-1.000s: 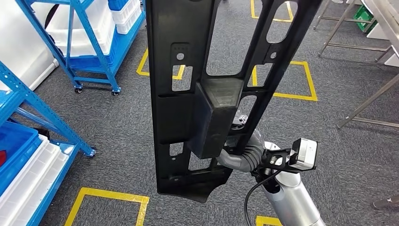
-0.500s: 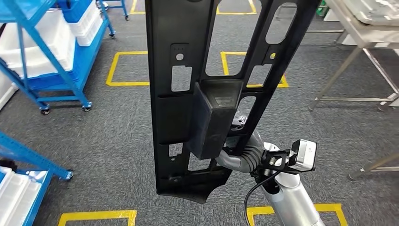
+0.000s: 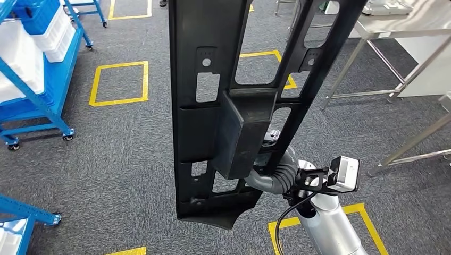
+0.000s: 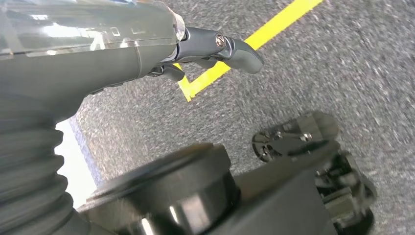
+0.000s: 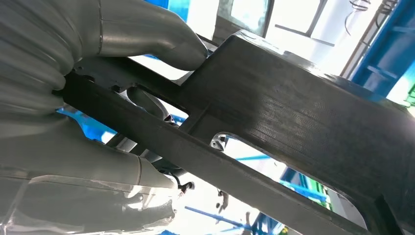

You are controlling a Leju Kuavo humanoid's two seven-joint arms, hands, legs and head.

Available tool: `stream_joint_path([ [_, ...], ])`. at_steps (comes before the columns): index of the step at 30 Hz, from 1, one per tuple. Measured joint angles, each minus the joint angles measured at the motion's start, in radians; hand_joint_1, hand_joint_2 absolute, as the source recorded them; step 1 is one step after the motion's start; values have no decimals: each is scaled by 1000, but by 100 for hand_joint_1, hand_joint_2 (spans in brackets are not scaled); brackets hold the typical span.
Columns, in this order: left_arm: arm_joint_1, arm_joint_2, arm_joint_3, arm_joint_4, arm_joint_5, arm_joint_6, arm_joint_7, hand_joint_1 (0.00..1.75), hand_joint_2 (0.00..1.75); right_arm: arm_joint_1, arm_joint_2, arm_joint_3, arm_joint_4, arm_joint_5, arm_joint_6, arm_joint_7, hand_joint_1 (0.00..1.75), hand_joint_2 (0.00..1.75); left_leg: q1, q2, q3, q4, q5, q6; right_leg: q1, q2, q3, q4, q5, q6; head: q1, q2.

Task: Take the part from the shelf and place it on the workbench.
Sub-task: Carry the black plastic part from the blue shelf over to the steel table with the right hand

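Note:
A long black plastic part (image 3: 213,122) with cut-out windows and a boxy block at its middle stands upright close in front of me, hiding much of the floor. My right hand (image 3: 271,176) grips it from behind, low on its right bar. In the right wrist view the thick thumb and fingers of the right hand (image 5: 73,147) wrap a rib of the part (image 5: 293,122). The steel workbench (image 3: 404,24) stands at the far right. My left hand (image 4: 215,46) hangs over the carpet, thumb out, holding nothing.
Blue wheeled shelves with white bins (image 3: 37,64) stand at the left, and another blue shelf corner (image 3: 21,212) is at the lower left. Yellow taped squares (image 3: 119,82) mark the grey carpet. Steel table legs (image 3: 345,74) reach the floor at the right.
The whole picture has shifted: the camera turned right, so the blue shelves slid left and the steel workbench came in at the right. The part and my right hand kept their place.

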Motion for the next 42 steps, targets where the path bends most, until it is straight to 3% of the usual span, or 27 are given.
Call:
stream_joint_path([
  [2, 0, 0, 0, 0, 2, 0, 0, 0, 175, -4, 0, 1, 0, -2, 3, -1, 171, 175, -3, 15, 4, 0, -6, -9, 10, -20, 34, -68, 13, -12, 0, 0],
  [4, -1, -1, 0, 0, 4, 0, 0, 0, 175, -5, 0, 1, 0, -4, 7, -2, 171, 175, -3, 31, 9, -2, -10, -20, 13, 0, 34, -72, 14, -23, 0, 0],
  [6, -2, -1, 1, 0, 4, 0, -1, 0, 175, -6, 0, 1, -1, -5, 10, -2, 171, 175, 0, 14, 5, 21, -29, -30, 9, 19, 39, -81, 18, -34, 0, 0],
  [7, -2, -1, 1, 0, 5, 0, -1, 0, 175, -7, 0, 1, -1, -6, 11, -3, 171, 175, 1, -7, -11, 59, -52, -34, 5, 28, 42, -85, 21, -39, 0, 0],
  [9, 0, -1, 1, 0, 7, 0, -1, 0, 175, -8, 2, 1, -1, -7, 12, -2, 171, 175, 4, -47, -73, 188, -115, -37, 5, 46, 44, -86, 21, -46, 0, 0],
  [11, 0, -1, 2, 0, 10, -1, -2, 0, 175, -8, 2, 1, 0, -10, 13, 5, 171, 175, 4, -57, -126, 287, -139, -39, 6, 68, 44, -84, 21, -47, 0, 0],
  [12, -1, -1, 3, 0, 12, -1, -2, 0, 175, -9, 3, 2, 1, -12, 14, 10, 171, 175, 5, -58, -130, 285, -122, -39, 6, 81, 45, -83, 20, -47, 0, 0],
  [13, -2, -1, 3, 0, 11, -1, -2, 0, 175, -10, 4, 2, 1, -15, 15, 15, 171, 175, 6, -62, -113, 241, -87, -38, 6, 93, 47, -81, 19, -45, 0, 0],
  [14, -1, 0, 4, 0, 11, -1, -1, 0, 175, -11, 4, 2, 1, -18, 16, 20, 171, 175, 7, -74, -84, 172, -46, -37, 5, 106, 48, -78, 17, -42, 0, 0],
  [16, 4, 1, 5, 0, 11, -1, 1, 0, 175, -14, 7, 2, 1, -23, 19, 25, 171, 175, 11, -111, -33, 52, 2, -33, 5, 129, 44, -69, 13, -34, 0, 0],
  [18, 7, 1, 6, 0, 11, -1, 3, 0, 175, -15, 8, 2, 2, -26, 24, 27, 171, 175, 9, -128, -20, 17, 4, -26, 2, 147, 35, -64, 13, -21, 0, 0],
  [19, 7, 0, 6, 0, 11, -1, 4, 0, 175, -15, 9, 2, 1, -27, 26, 28, 171, 175, 9, -119, -19, 15, 6, -21, 0, 155, 32, -66, 15, -14, 0, 0],
  [20, 7, 0, 7, 1, 10, -1, 5, 0, 175, -15, 8, 2, 1, -27, 27, 28, 171, 175, 9, -110, -17, 10, 9, -14, -1, 154, 31, -64, 14, -8, 0, 0],
  [22, 8, -2, 7, 1, 10, -1, 5, 0, 175, -19, 8, 1, 1, -28, 28, 28, 171, 175, 11, -89, -12, -1, 15, -1, 0, 115, 11, -25, -12, 1, 0, 0],
  [24, 11, -2, 7, 1, 10, -1, 5, 0, 175, -23, 9, 1, 1, -29, 28, 29, 171, 175, 9, -66, -11, -5, 16, 5, -1, 63, -46, 91, -72, 10, 0, 0],
  [25, 14, -2, 7, 1, 10, -1, 5, 0, 175, -23, 9, 2, 1, -29, 28, 29, 171, 175, 7, -54, -11, -5, 14, 6, -3, 53, -79, 157, -97, 14, 0, 0],
  [26, 16, -2, 7, 1, 9, -1, 5, 0, 175, -23, 8, 2, 2, -29, 28, 30, 171, 175, 6, -41, -11, -5, 13, 7, -5, 48, -102, 201, -109, 17, 0, 0],
  [27, 16, -2, 7, 1, 8, -1, 5, 0, 175, -22, 8, 2, 2, -29, 28, 32, 171, 175, 5, -29, -10, -5, 12, 6, -7, 45, -107, 210, -102, 19, 0, 0],
  [28, 16, -2, 8, 1, 6, 0, 5, 0, 175, -22, 8, 2, 2, -30, 28, 35, 171, 175, 5, -19, -9, -5, 10, 5, -7, 40, -90, 178, -78, 19, 0, 0],
  [30, 15, -3, 8, 1, 4, 0, 5, 0, 175, -23, 9, 2, 1, -31, 27, 41, 171, 175, 4, 0, -2, -4, 5, 0, -3, 6, -14, 36, -18, 12, 0, 0],
  [32, 14, -3, 8, 1, 4, 1, 5, 0, 175, -23, 10, 2, 0, -31, 25, 44, 171, 175, 0, 15, 4, -3, -1, -10, 6, -25, 38, -62, 9, -3, 0, 0],
  [33, 14, -3, 8, 1, 3, 1, 5, 0, 175, -23, 10, 2, -2, -31, 23, 45, 171, 175, -2, 23, 6, -3, -4, -15, 11, -28, 43, -74, 7, -10, 0, 0],
  [35, 12, -3, 8, 1, 2, 1, 5, 0, 175, -20, 11, 1, -6, -29, 19, 44, 171, 175, -1, 38, 11, -5, -10, -26, 10, -4, 43, -77, 9, -22, 0, 0],
  [37, 10, -4, 8, 1, -2, 1, 5, 0, 175, -16, 11, 0, -12, -26, 14, 39, 171, 175, 2, 15, 4, 23, -32, -34, 4, 16, 49, -87, 14, -34, 0, 0],
  [40, 9, -3, 8, 1, -7, -2, 4, 0, 175, -7, 14, -1, -16, -17, 10, 31, 171, 175, 7, -47, -80, 203, -121, -40, 3, 46, 53, -91, 16, -45, 0, 0],
  [41, 7, -3, 8, 1, -7, -3, 4, 0, 175, -3, 15, -1, -17, -13, 9, 29, 171, 175, 6, -54, -111, 262, -139, -42, 3, 58, 53, -90, 15, -46, 0, 0],
  [42, 5, -3, 8, 1, -9, -4, 4, 0, 175, 2, 15, -1, -17, -9, 9, 28, 171, 175, 6, -56, -127, 290, -138, -43, 4, 71, 54, -89, 14, -46, 0, 0],
])
